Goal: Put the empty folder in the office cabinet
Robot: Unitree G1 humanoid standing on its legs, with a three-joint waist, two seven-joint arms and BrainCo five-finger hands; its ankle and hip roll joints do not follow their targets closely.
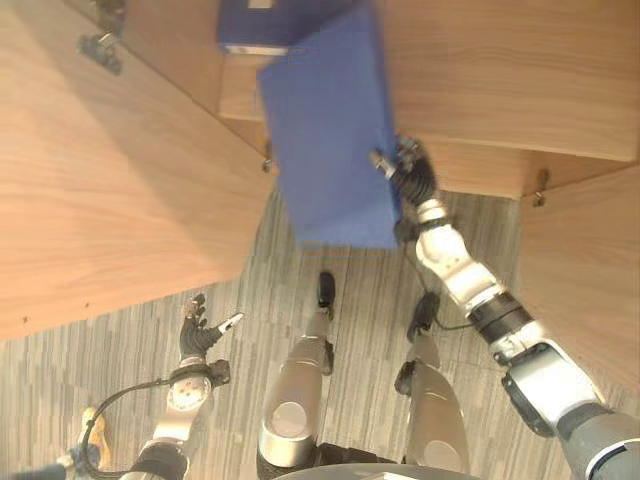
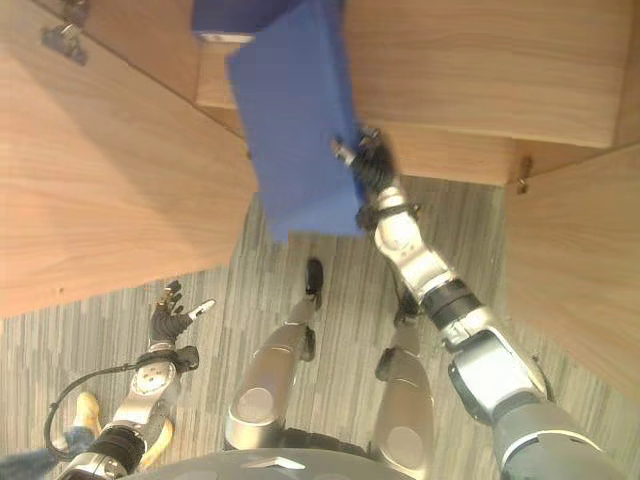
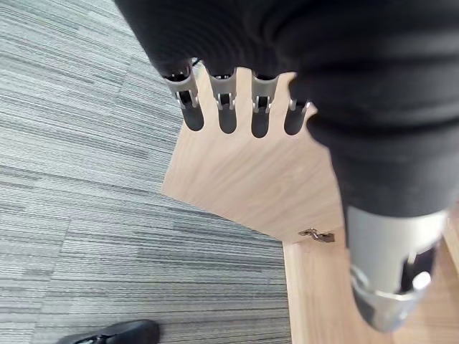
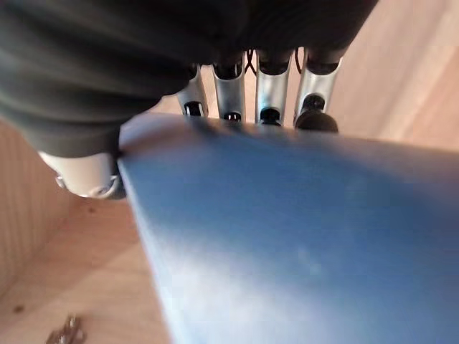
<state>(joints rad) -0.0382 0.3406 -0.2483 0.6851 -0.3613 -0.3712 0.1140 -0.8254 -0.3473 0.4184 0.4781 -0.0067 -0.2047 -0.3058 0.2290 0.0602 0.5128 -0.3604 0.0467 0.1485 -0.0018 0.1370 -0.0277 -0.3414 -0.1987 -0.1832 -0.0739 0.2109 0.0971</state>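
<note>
The light wooden office cabinet [image 1: 500, 90] stands open, its wide wooden door [image 1: 110, 190] swung out on the robot's left; a second dark blue folder [image 1: 262, 25] already lies on the shelf inside; the flat dark blue empty folder [image 1: 335, 130] is raised at the cabinet mouth, its upper end over the shelf edge, its lower end above the grey striped carpet [image 1: 150, 330]; the right hand [image 1: 405, 168] clasps its edge, thumb on one face and fingers curled over the other; the left hand [image 1: 200, 328] hangs low with fingers relaxed, holding nothing. Step in hand: insertion; the next move probably calls for pushing the folder deeper onto the shelf, then letting go.
</note>
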